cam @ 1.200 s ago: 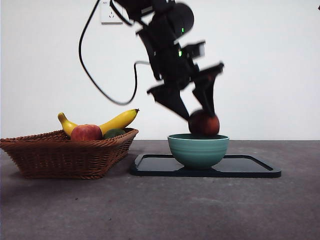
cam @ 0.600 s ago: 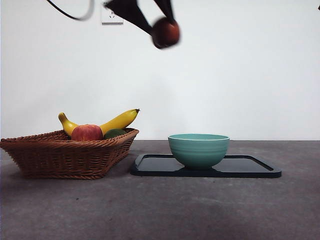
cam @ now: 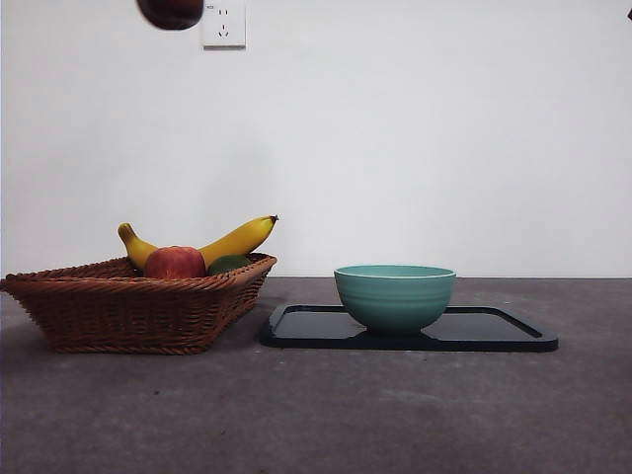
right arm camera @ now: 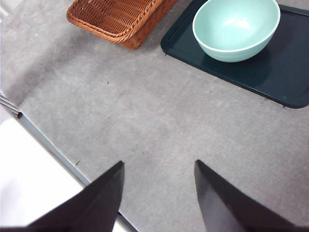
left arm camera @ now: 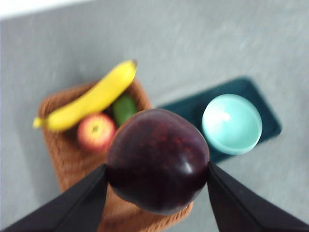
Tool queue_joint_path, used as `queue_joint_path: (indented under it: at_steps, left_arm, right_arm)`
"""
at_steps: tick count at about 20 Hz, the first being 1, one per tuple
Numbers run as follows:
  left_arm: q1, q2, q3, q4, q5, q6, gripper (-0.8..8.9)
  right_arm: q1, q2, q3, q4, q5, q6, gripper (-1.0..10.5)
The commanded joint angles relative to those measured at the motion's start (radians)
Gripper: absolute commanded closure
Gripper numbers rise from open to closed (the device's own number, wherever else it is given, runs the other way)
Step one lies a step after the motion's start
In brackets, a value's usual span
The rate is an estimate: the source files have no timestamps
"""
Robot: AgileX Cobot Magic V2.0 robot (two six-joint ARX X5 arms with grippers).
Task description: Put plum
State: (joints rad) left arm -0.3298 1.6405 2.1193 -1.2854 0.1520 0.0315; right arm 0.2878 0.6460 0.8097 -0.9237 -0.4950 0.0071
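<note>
Gripping the plum (left arm camera: 158, 166) between its two black jaws, the left gripper (left arm camera: 157, 181) hangs high above the table; each jaw presses a side of the dark maroon fruit, which shows a small glint on its glossy skin. In the front view only the plum's rounded underside (cam: 171, 12) shows at the top edge, above the wicker basket (cam: 128, 311) and just beside the white wall socket (cam: 223, 24).

Below it, in the left wrist view, the basket (left arm camera: 60, 159) holds a yellow banana (left arm camera: 91, 98), a red-and-yellow apple (left arm camera: 96, 132) and a dark green fruit (left arm camera: 124, 108); the green fruit lies between the banana and the basket's rim, and the apple sits just beside the banana. The picture is blurred, so finer detail is lost.

A teal bowl (cam: 394, 296) stands on a dark tray (cam: 494, 331) to one side of the basket, near it but apart; nothing lies in the bowl as the wrist views see it.

The right gripper (right arm camera: 157, 193) is over bare grey table (right arm camera: 159, 125), well apart from the bowl and the basket, its jaws spread with nothing between them.
</note>
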Motion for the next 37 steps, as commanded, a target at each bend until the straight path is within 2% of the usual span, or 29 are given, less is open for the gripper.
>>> queue_joint_path:
  at_steps: [1,6,10,15,23,33,37]
  left_arm:
    - [0.0,0.013,0.01,0.004,-0.002,0.021,5.44]
    - [0.0,0.006,-0.163,0.062,-0.002,0.021,5.44]
    - [0.005,-0.03,-0.418,0.244,-0.002,0.016,5.44]
    - [0.03,-0.031,-0.655,0.481,-0.003,0.013,5.44]
    - [0.074,-0.03,-0.943,0.759,-0.006,0.031,5.44]
    - [0.074,-0.027,-1.014,0.808,-0.006,0.036,5.32]
    - [0.074,-0.009,-1.014,0.801,-0.006,0.035,4.18]
  right_arm:
    - [0.005,0.005,0.008,0.01,-0.002,-0.008,7.2]
    - [0.005,0.005,0.008,0.01,-0.002,-0.008,7.2]
    - [0.005,0.005,0.008,0.01,-0.002,-0.008,7.2]
    - [0.005,0.005,0.008,0.01,-0.002,-0.008,7.2]
    - [0.005,0.005,0.008,0.011,-0.002,-0.008,7.2]
    - [0.005,0.005,0.008,0.056,-0.002,-0.007,7.2]
    - [0.005,0.005,0.008,0.056,-0.002,-0.006,7.2]
